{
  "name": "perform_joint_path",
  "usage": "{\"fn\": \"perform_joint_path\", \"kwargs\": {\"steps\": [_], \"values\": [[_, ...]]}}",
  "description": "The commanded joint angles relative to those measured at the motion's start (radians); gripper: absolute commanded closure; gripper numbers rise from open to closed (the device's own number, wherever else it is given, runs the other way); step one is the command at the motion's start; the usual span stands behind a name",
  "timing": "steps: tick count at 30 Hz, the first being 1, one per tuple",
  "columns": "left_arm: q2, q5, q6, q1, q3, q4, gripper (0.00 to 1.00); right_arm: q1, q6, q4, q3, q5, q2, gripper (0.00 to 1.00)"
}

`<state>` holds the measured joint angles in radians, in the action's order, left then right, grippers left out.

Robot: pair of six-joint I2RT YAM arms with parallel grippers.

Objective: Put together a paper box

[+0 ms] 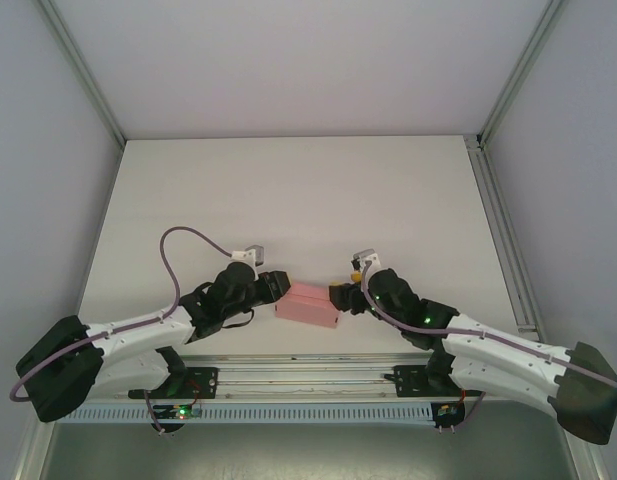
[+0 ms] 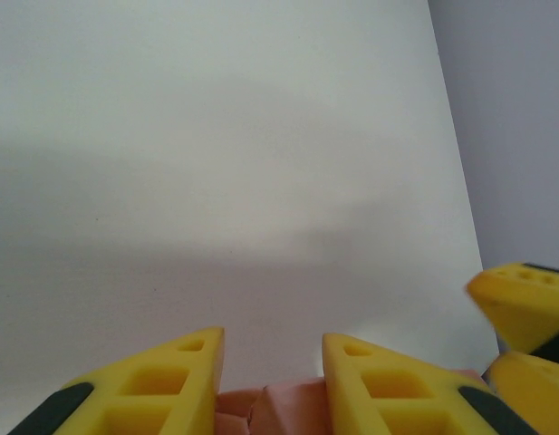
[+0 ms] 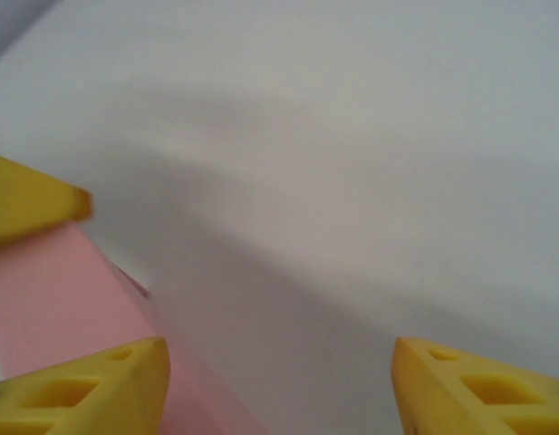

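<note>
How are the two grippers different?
The left gripper has fingers close together with the pink paper box between them; the right gripper has fingers wide apart by the box. The left gripper is at the box's left end, the right gripper at its right end. Both have yellow fingers.

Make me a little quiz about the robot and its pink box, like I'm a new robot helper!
1. True or false: the paper box is blue.
2. What lies between the left gripper and the right gripper? A) a cup B) the paper box C) a spoon
3. Fill in: the right gripper's fingers stand wide ____.
Key: 1 false; 2 B; 3 open.
</note>
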<state>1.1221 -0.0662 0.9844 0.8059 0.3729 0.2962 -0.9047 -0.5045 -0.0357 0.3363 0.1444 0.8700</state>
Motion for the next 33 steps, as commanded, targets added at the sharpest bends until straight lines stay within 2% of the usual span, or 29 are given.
{"fn": "perform_joint_path", "kwargs": {"steps": [1,5,11,18,22,27,33], "values": [[0.036,0.003,-0.051,0.025,-0.061,-0.177,0.78,0.007,-0.05,0.032,-0.047,0.013,0.024,0.4],[-0.007,0.019,-0.022,0.025,-0.121,-0.145,0.79,0.004,-0.06,-0.029,-0.16,0.009,0.019,0.45],[-0.067,0.037,-0.012,0.025,-0.144,-0.194,1.0,0.001,-0.004,-0.074,-0.228,0.041,-0.092,0.53],[-0.029,0.008,-0.038,0.026,-0.177,-0.128,1.0,-0.002,0.016,-0.093,-0.27,0.0,-0.153,0.54],[-0.033,0.007,-0.075,0.024,-0.153,-0.152,1.0,0.015,0.002,-0.023,-0.186,0.058,-0.143,0.47],[-0.105,0.015,-0.098,0.027,-0.151,-0.193,1.0,0.03,0.019,0.008,-0.03,-0.042,-0.098,0.4],[-0.23,0.045,-0.082,0.027,-0.196,-0.22,1.0,0.026,0.04,-0.076,0.01,-0.278,-0.006,0.33]]}}
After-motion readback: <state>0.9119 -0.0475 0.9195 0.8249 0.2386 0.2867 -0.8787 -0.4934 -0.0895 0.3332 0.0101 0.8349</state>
